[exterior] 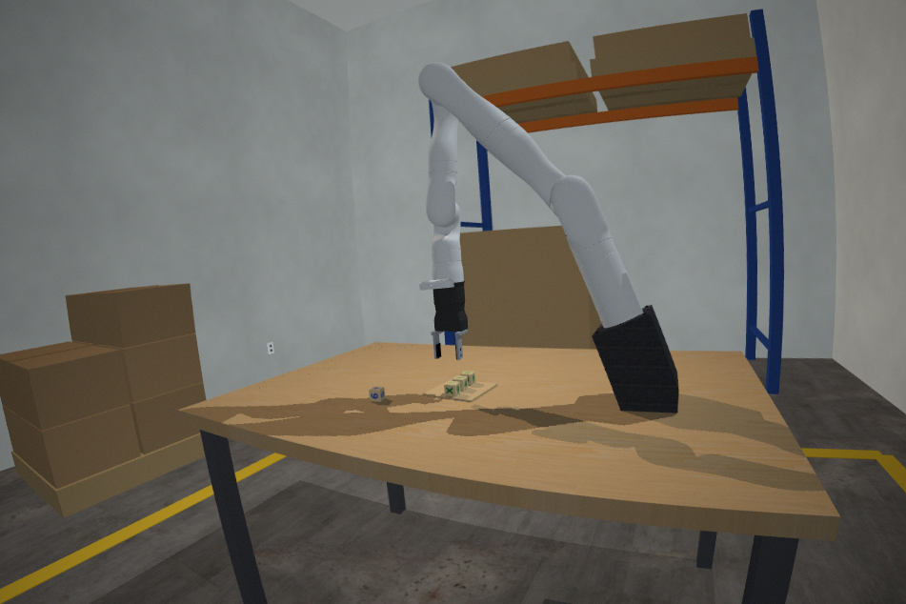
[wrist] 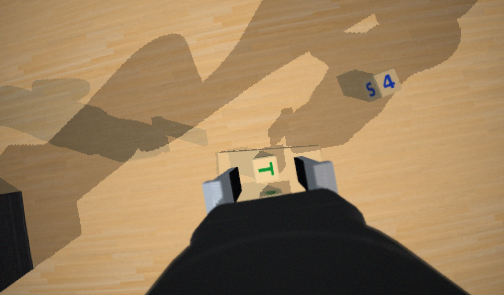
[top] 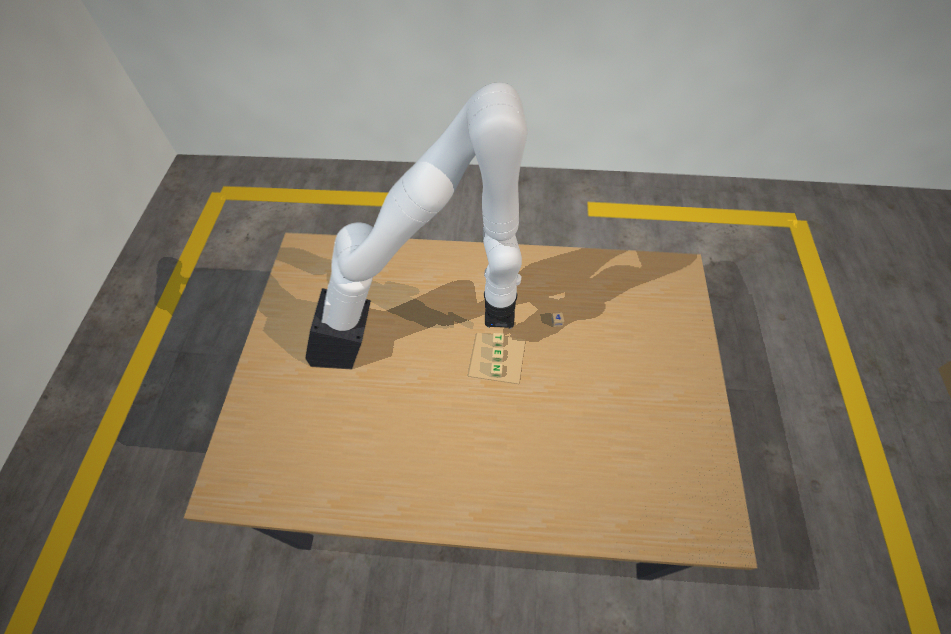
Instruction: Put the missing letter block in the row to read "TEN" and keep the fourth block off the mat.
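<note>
On the table [top: 431,478], near its far middle, the mat [top: 516,366] carries three blocks in one row: the T block [top: 497,337], the E block [top: 496,352] and the N block [top: 495,368], green letters uppermost. Above the T block hangs the gripper [wrist: 269,181], raised off it, its jaws spread wide and holding nothing; the wrist view shows the T between them, well below. Off the mat, in shadow, lies the fourth block [wrist: 376,85], marked 4 and S. Judged from this arrangement, placing and release are done, and the step in hand is withdrawal. What remains calls for a straight lift away, touching no block, so that everything lies still.
</note>
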You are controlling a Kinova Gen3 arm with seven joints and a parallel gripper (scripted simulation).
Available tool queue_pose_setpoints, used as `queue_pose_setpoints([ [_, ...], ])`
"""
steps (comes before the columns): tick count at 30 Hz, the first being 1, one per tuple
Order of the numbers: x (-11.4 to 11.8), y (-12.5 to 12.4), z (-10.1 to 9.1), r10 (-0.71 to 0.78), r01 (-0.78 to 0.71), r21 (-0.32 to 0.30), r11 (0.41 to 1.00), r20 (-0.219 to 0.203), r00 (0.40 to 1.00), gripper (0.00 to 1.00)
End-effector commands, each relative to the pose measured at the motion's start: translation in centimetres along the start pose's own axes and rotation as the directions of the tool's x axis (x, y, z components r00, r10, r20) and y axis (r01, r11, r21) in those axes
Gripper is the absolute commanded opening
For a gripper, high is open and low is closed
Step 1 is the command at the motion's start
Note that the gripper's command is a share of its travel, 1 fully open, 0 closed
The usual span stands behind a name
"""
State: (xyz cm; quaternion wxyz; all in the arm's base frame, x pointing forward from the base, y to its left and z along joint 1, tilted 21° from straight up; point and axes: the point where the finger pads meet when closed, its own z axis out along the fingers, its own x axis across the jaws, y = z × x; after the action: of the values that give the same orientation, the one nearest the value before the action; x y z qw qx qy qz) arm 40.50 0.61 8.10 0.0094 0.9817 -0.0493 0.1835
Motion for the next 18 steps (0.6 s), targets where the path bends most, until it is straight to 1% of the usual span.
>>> queue_pose_setpoints([
  [1,-0.1,0.1,-0.1,0.012,-0.012,-0.002,1.000,0.001,1.000,1.00],
  [8,-0.1,0.1,-0.1,0.012,-0.012,-0.002,1.000,0.002,1.000,1.00],
  [11,-0.2,0.1,-0.5,0.013,-0.013,-0.002,1.000,0.005,1.000,1.00],
  [14,-0.2,0.1,-1.1,0.013,-0.013,-0.001,1.000,0.005,1.000,1.00],
  [18,-0.1,0.1,-2.7,0.013,-0.013,-0.001,1.000,0.003,1.000,1.00],
])
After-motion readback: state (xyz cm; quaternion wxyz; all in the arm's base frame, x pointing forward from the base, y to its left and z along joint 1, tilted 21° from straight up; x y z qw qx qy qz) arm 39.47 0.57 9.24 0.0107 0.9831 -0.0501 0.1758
